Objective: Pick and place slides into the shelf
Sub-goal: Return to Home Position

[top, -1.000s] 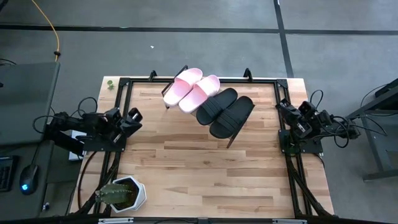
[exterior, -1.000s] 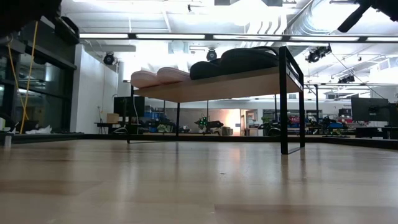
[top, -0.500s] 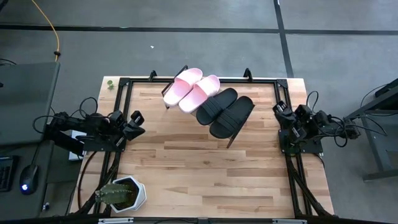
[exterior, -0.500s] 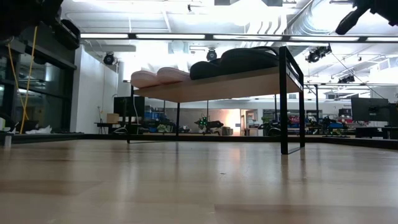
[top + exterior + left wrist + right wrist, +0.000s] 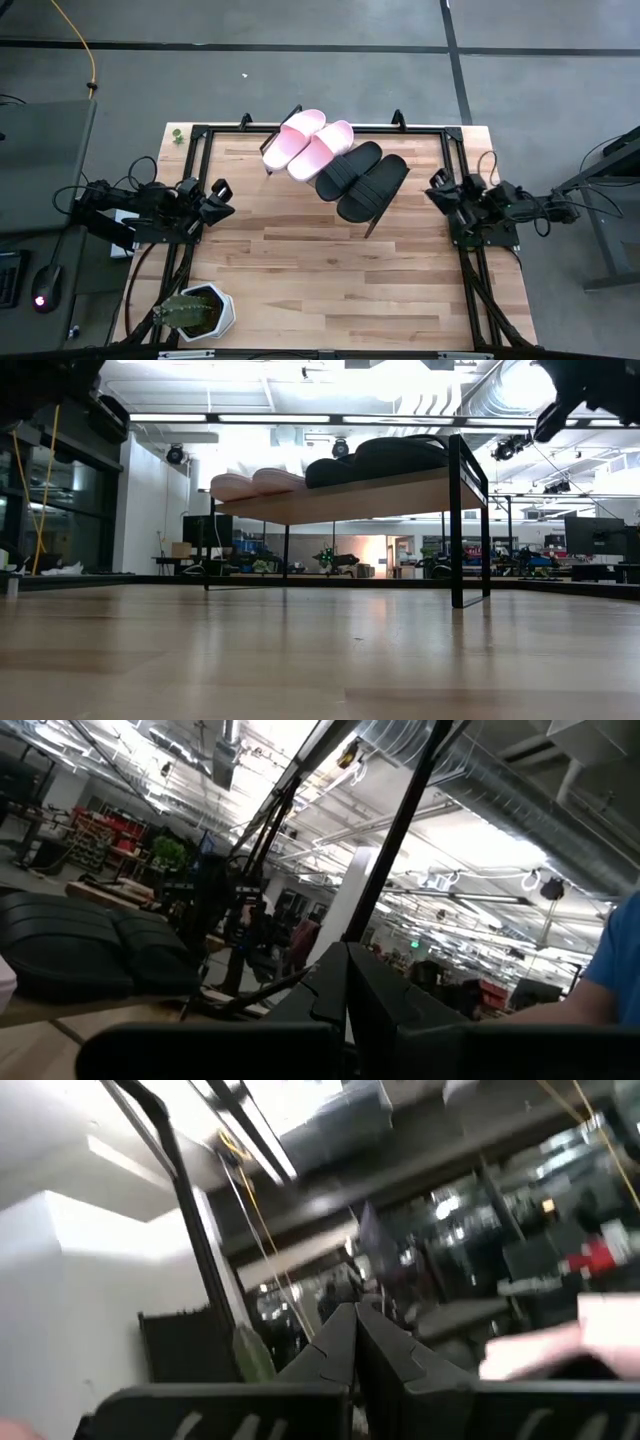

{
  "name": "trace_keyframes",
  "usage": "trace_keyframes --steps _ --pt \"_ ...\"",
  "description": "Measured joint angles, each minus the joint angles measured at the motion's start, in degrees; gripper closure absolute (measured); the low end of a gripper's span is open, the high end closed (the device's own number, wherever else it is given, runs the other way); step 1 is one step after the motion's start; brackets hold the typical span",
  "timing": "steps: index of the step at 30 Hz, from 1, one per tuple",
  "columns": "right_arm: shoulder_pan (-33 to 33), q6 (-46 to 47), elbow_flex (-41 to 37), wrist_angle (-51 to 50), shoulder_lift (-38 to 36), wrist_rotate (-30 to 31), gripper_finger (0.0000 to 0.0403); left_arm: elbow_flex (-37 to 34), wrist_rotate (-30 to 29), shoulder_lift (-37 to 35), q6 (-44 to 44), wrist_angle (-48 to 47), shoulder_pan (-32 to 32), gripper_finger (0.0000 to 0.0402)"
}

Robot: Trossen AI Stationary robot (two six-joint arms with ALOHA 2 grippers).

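All the slides lie side by side on the slanted shelf (image 5: 360,497) near the table's far edge. The two pale pink ones (image 5: 308,143) (image 5: 255,482) are on its left part. The two black ones (image 5: 362,178) (image 5: 390,455) (image 5: 70,945) are on its right part. My left gripper (image 5: 218,196) (image 5: 347,982) hovers shut at the table's left edge, apart from the shelf. My right gripper (image 5: 437,190) (image 5: 553,418) (image 5: 353,1330) is shut too. It is raised by the table's right edge, just right of the black slides, and touches nothing.
A potted cactus (image 5: 195,310) stands at the near left corner. Black frame rails (image 5: 462,260) run along the table's sides. The shelf's black wire legs (image 5: 457,520) stand on the table. A person's blue sleeve (image 5: 620,960) shows beyond the table. Bare wood (image 5: 320,280) fills the near half.
My right gripper has moved from the table's right edge toward the left, closer to the black slides, and has come down a little. The slides and the shelf have stayed put.
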Motion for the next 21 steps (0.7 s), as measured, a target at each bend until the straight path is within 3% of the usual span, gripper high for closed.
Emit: trace_keyframes --steps 9,21 --pt "0.02 1.17 -0.02 -2.85 0.04 -2.72 0.0403 0.02 -0.77 0.00 0.39 -1.08 -0.01 0.0402" --pt "0.02 3.77 -0.04 -17.74 0.03 -6.05 0.0403 0.02 0.86 0.00 4.70 -14.44 -0.02 0.0402"
